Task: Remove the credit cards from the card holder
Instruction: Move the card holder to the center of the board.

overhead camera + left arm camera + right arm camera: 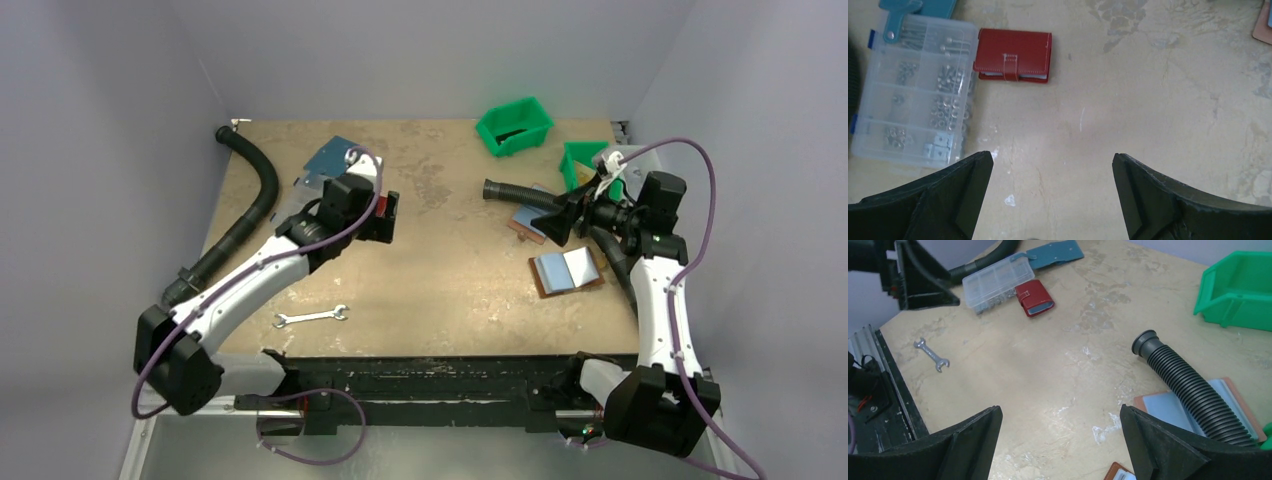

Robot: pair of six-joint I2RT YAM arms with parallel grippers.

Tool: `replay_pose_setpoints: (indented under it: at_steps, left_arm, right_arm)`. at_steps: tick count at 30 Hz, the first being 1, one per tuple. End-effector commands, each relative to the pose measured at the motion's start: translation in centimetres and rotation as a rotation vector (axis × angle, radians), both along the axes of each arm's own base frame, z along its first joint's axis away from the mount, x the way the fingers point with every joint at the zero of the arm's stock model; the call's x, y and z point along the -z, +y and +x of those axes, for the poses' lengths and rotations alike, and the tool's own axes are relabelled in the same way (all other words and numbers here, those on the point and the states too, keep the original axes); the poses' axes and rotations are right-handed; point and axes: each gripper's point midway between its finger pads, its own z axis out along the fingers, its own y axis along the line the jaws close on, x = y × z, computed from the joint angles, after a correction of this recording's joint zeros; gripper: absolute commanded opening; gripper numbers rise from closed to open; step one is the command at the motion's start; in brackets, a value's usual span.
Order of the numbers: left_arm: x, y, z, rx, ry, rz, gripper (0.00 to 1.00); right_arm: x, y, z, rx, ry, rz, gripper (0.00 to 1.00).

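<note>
The card holder point(1013, 55) lies shut, strap over its edge, just beside the clear parts box point(913, 95), at 11 o'clock from the left gripper point(1052, 160), which hangs above with jaws fully spread and empty, likely poised to descend on it. The right gripper point(1060, 412), equally wide and empty, hovers well apart toward the table's point(1148, 100) 3 o'clock side, probably because picking up the card holder needs only 1 gripper

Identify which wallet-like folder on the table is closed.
The red card holder beside the clear parts box, folded shut; the brown folders near the ribbed hose lie spread open.
</note>
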Motion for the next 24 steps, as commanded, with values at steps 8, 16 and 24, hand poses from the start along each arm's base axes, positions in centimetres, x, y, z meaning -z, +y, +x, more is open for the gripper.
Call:
replay_pose_setpoints:
  at_steps: [8,16,24]
  left_arm:
    - [-1.5,0.8,7.7,-0.034,-0.035,0.326,0.99]
    - [3.3,1.4,12.4,-0.039,0.045,0.358,0.86]
    - [7.7,-0.5,13.9,0.185,0.095,0.375,0.70]
  right_arm:
    - [-1.0,0.6,-1.5,-0.049,-0.074,-0.033,0.99]
    - [-0.9,0.6,-1.5,-0.042,-0.065,-0.021,0.99]
    - [-0.7,0.7,-1.5,-0.044,-0.057,-0.010,0.99]
